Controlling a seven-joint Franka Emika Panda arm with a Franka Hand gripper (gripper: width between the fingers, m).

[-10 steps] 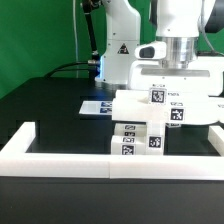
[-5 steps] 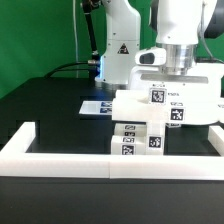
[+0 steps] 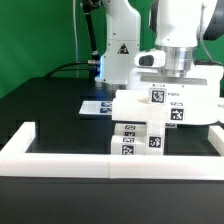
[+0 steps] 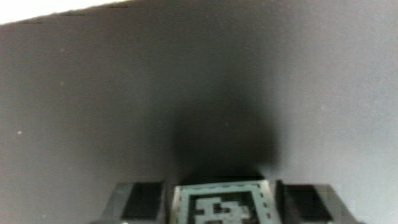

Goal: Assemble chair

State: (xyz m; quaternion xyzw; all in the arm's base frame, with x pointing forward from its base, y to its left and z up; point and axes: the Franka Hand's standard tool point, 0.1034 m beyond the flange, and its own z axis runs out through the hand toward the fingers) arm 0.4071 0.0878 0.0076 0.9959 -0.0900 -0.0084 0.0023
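While gripped from above, chair (image 3: 150, 115) upright, slab crosswise, by claw (image 3: 178, 80).

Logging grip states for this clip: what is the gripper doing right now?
Gripper: shut on a white blocky plastic chair part bearing a black-and-white square tag.

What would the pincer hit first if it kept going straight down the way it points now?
Most likely nothing new: the pincer already looks shut on a tagged white chair part. Straight below is the black table top, so further descent would probably press that part into it. Depth is unclear.
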